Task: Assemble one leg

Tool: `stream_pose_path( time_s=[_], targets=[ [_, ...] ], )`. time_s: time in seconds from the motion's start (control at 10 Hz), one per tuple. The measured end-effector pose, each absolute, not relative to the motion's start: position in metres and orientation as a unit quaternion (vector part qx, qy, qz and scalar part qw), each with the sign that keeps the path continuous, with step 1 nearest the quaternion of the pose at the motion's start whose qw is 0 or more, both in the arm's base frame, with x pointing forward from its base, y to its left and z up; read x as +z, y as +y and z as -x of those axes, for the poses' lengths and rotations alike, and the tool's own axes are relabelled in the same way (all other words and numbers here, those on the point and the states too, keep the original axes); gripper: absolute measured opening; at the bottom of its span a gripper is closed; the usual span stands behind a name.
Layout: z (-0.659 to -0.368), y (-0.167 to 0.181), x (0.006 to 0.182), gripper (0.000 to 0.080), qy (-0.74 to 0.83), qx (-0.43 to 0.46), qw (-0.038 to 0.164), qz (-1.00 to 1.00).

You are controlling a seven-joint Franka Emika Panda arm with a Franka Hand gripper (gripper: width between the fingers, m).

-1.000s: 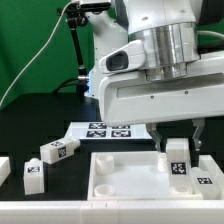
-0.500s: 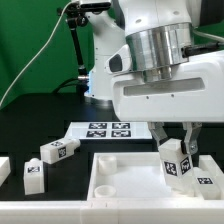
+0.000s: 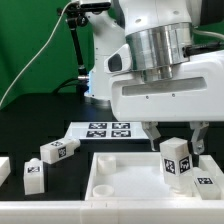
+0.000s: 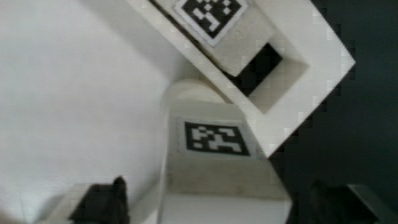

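We saw the gripper [image 3: 178, 150] opening around the leg [image 3: 176, 160], its dark fingers [image 3: 199, 139] moving away from the block's sides. The leg stood upright, a tag facing the camera, over the large white square piece [image 3: 125, 175] near that piece's corner on the exterior view's right. Whether its base touched the piece we could not tell. In the wrist view the leg [image 4: 222, 140] sat between the fingertips [image 4: 98, 200]. Three more legs [image 3: 55, 151] lay on the table [image 3: 40, 120].

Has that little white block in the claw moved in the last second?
Yes. The leg, between the opening fingers, tilted slightly relative to the marker board.
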State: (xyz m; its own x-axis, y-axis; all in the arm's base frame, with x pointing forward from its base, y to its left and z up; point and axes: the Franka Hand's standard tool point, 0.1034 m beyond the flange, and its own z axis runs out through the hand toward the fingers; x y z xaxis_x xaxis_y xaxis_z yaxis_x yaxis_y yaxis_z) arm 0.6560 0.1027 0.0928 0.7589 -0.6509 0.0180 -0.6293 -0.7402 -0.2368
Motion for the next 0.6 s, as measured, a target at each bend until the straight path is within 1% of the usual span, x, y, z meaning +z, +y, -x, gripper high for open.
stream_pose_path(
  time_s=[0.1,0.2,0.4,0.5,0.6],
  targets=[
    [-0.6565,0.1004,0.0922,0.0608,0.298,-0.056,0.106,0.947],
    [-0.6564,0.1006,0.0921,0.0642,0.261,-0.060,0.104,0.958],
    [-0.6564,0.1002,0.0919,0.0648,0.185,-0.068,0.099,0.975],
    [-0.6565,0.1009,0.0919,0.0648,0.136,-0.074,0.093,0.984],
    [-0.6567,0.1032,0.0914,0.0649,0.080,-0.086,0.081,0.990]
  ],
)
